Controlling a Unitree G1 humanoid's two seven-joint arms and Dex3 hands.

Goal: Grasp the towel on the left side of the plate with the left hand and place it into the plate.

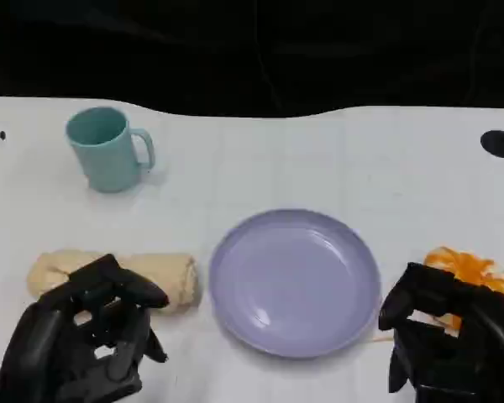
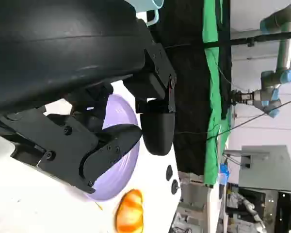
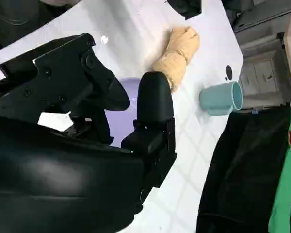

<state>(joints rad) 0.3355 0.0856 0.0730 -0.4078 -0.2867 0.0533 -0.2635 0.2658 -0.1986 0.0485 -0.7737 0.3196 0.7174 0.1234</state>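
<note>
just left of the plate lies your rolled towel, soft and light, so bring the left hand, fingers apart and holding nothing, around its middle where the roll looks thickest.

We've got a white table. On it: teal mug far left, rolled beige towel just left of the lavender plate. Orange object sits right of the plate.
</note>
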